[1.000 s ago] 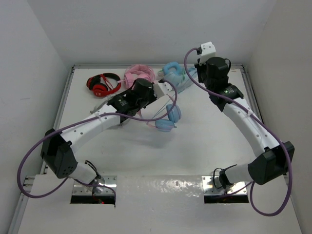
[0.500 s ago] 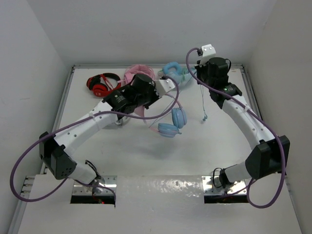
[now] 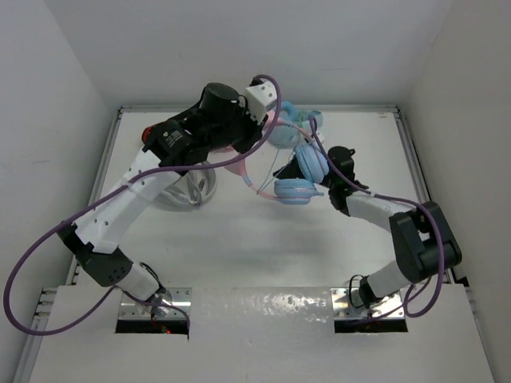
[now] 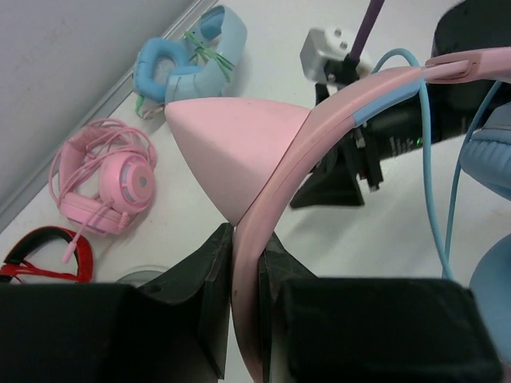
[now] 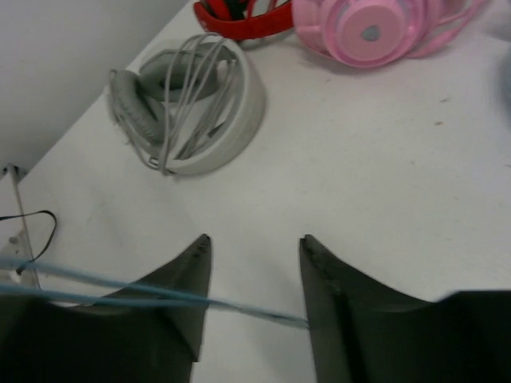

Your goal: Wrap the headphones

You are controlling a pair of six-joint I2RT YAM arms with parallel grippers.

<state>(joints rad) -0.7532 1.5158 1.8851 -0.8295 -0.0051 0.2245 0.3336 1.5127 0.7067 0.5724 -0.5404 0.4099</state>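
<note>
- Left gripper (image 4: 243, 239) squeezes the headphones (image 4: 231, 152) by the pink band, centre frame.
- Right gripper (image 5: 255, 247) is half wide; the cable (image 5: 247, 311) crosses its gap.
- Table (image 4: 271, 72) edge runs upper left, well apart.

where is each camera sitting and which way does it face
top external: above, behind the bases, looking down on the table; left arm and right arm show.
left wrist: on the left arm, looking toward the back edge; left fingers shut on the headphones.
right wrist: on the right arm, facing left across the table; right fingers open, teal cable between.
shared: both wrists see the pink pair and red pair.
</note>
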